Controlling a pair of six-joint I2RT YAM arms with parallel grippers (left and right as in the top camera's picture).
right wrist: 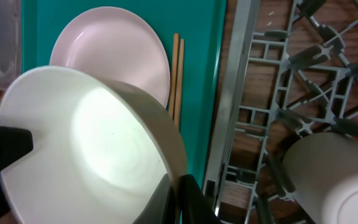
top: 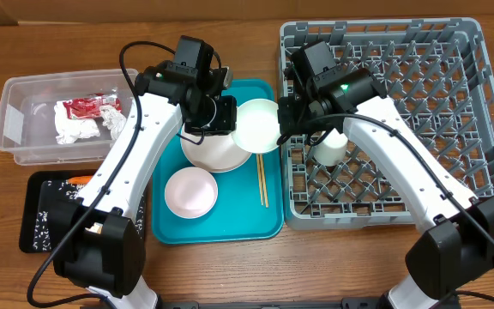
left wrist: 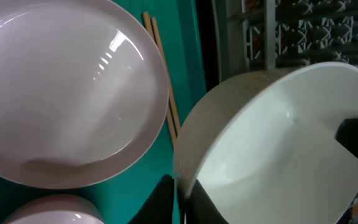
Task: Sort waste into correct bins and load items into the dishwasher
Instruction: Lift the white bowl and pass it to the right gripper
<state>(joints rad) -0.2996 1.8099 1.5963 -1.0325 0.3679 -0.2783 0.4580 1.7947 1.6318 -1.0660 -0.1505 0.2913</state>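
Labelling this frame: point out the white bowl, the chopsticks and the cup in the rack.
white bowl (top: 257, 126), overhead view, inner surface.
chopsticks (top: 262, 180), overhead view, mid-shaft.
cup (top: 330, 148), overhead view, side wall.

The serving tray sits in the middle of the table, the dish rack to its right, the tub at the back left, and the flat tray in front of the tub. Plates and chopsticks lie on the serving tray, with a bowl above its back right corner.
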